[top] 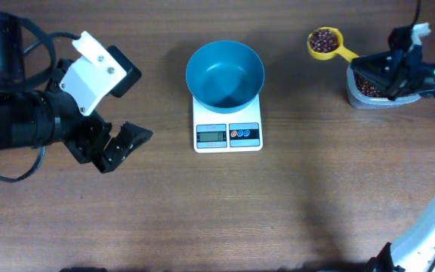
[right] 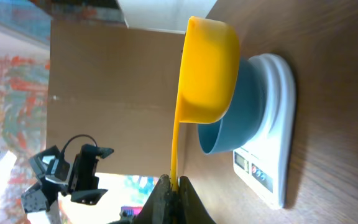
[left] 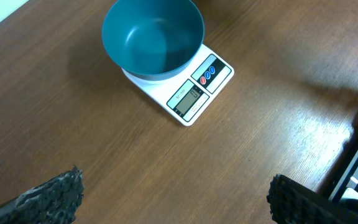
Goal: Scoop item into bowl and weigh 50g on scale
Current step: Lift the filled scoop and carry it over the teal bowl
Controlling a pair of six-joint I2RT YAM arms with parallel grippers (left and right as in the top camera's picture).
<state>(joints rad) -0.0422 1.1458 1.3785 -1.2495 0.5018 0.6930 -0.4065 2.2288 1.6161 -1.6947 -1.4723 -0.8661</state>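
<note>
Holding a yellow scoop (top: 325, 42) loaded with beans (top: 323, 39), right jaws pinched on its handle, roughly 2 o'clock of the empty bowl (top: 224, 74) on the scale (top: 228, 136). Advice: keep it level, travel toward 8 o'clock, tip slowly over centre, watch the display (top: 211, 136). Left jaws wide, at 9 o'clock.

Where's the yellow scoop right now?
In the overhead view the yellow scoop, full of beans, is at upper right, held by its handle in the right gripper, just left of the clear tub and right of the blue bowl.
</note>
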